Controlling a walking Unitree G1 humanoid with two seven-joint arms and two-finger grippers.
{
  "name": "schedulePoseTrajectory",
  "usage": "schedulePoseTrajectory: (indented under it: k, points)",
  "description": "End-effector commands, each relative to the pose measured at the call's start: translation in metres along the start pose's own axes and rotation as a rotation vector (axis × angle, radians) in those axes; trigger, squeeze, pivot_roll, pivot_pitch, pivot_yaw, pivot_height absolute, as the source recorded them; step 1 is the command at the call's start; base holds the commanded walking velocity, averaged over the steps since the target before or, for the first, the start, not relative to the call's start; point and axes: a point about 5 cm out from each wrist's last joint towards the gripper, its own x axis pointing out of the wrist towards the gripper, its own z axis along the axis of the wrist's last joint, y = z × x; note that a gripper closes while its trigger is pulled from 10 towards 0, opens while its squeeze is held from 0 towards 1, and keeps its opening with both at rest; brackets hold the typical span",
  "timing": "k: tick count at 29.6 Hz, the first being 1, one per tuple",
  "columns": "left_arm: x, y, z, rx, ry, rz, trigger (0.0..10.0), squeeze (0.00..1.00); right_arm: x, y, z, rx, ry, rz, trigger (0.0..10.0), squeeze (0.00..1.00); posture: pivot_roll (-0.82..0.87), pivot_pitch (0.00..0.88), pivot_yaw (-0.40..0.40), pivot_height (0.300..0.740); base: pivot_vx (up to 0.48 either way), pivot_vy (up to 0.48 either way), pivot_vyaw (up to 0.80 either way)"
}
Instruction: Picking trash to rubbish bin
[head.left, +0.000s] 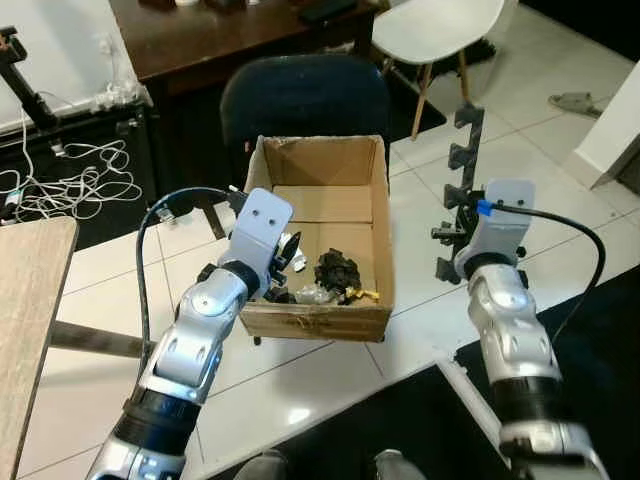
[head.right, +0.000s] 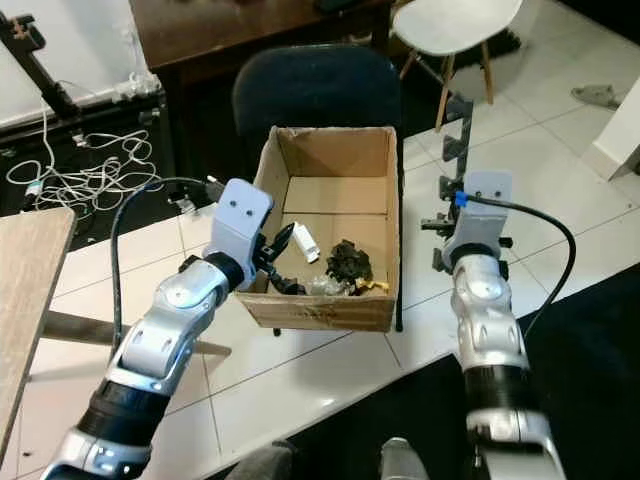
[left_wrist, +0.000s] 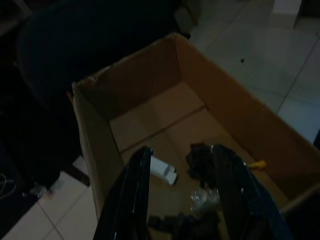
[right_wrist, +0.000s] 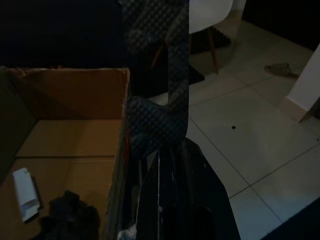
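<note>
My left gripper (head.right: 283, 262) hangs inside the cardboard box (head.right: 391, 215), fingers spread with nothing between them, above the trash (head.right: 347, 262) on the bottom. My right gripper (head.left: 458, 205), just outside the box, is clamped on a black notched bracket (head.left: 466, 150).

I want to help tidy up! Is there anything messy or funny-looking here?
Mostly tidy: the trash sits inside the cardboard box. Two things look odd: a tangle of white cables sprawls on the floor, and the right gripper holds a long, notched black piece upright beside the box. The left gripper hangs open over it.
</note>
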Motion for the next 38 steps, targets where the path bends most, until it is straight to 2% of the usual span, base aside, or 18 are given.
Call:
schedulePoseTrajectory:
  k: [1, 3, 8, 11, 15, 19, 22, 25, 30, 36, 37, 38]
  points:
    - [-0.002, 0.004, -0.008, 0.017, 0.027, -0.001, 10.0, 0.0, 0.002, -0.001, -0.011, 0.013, 0.035, 0.01, 10.0, 0.0, 0.04, 0.322, 0.134, 0.74, 0.0, 0.0, 0.0]
    - [-0.002, 0.005, -0.009, 0.017, 0.029, 0.004, 10.0, 0.0, 0.01, -0.001, -0.014, 0.04, 0.055, 0.041, 10.0, 0.0, 0.04, 0.327, 0.13, 0.74, 0.0, 0.0, 0.0]
    - [-0.003, 0.004, -0.008, 0.011, 0.028, 0.009, 10.0, 0.0, 0.018, 0.003, -0.011, 0.085, 0.061, 0.096, 10.0, 0.0, 0.05, 0.337, 0.124, 0.74, 0.0, 0.0, 0.0]
    - [-0.006, 0.003, -0.008, 0.002, 0.025, 0.009, 10.0, 0.0, 0.028, 0.019, 0.001, 0.131, 0.046, 0.183, 10.0, 0.0, 0.05, 0.349, 0.12, 0.74, 0.0, 0.0, 0.0]
    - [-0.006, 0.004, -0.009, 0.002, 0.025, 0.017, 10.0, 0.0, 0.034, 0.043, 0.011, 0.119, 0.026, 0.326, 10.0, 0.0, 0.05, 0.357, 0.117, 0.74, 0.0, 0.0, 0.0]
    - [-0.006, 0.008, -0.008, -0.001, 0.023, 0.04, 10.0, 0.0, 0.029, 0.072, 0.01, 0.07, 0.026, 0.539, 10.0, 0.0, 0.05, 0.357, 0.105, 0.74, 0.0, 0.0, 0.0]
    - [-0.006, 0.009, -0.008, -0.003, 0.022, 0.044, 10.0, 0.0, 0.028, 0.076, 0.009, 0.063, 0.029, 0.57, 10.0, 0.0, 0.05, 0.357, 0.105, 0.74, 0.0, 0.0, 0.0]
    - [-0.006, 0.012, -0.006, -0.009, 0.012, 0.067, 10.0, 0.0, 0.02, 0.089, 0.002, 0.001, 0.055, 0.69, 10.0, 0.0, 0.05, 0.357, 0.105, 0.74, 0.0, 0.0, 0.0]
    - [-0.007, 0.011, -0.004, -0.021, 0.005, 0.062, 10.0, 0.0, 0.021, 0.085, -0.002, -0.022, 0.066, 0.677, 10.0, 0.0, 0.05, 0.357, 0.105, 0.74, 0.0, 0.0, 0.0]
    - [-0.007, 0.01, -0.005, -0.021, 0.004, 0.055, 10.0, 0.0, 0.022, 0.078, -0.005, 0.015, 0.081, 0.673, 10.0, 0.0, 0.05, 0.357, 0.105, 0.74, 0.0, 0.0, 0.0]
    - [-0.007, 0.01, -0.005, -0.021, 0.004, 0.054, 10.0, 0.0, 0.022, 0.076, -0.006, 0.03, 0.084, 0.668, 10.0, 1.0, 0.05, 0.357, 0.105, 0.74, 0.0, 0.0, 0.0]
    - [-0.007, 0.01, -0.005, -0.021, 0.004, 0.054, 10.0, 0.0, 0.022, 0.076, -0.006, 0.03, 0.084, 0.668, 10.0, 1.0, 0.05, 0.357, 0.105, 0.74, 0.0, 0.0, 0.0]
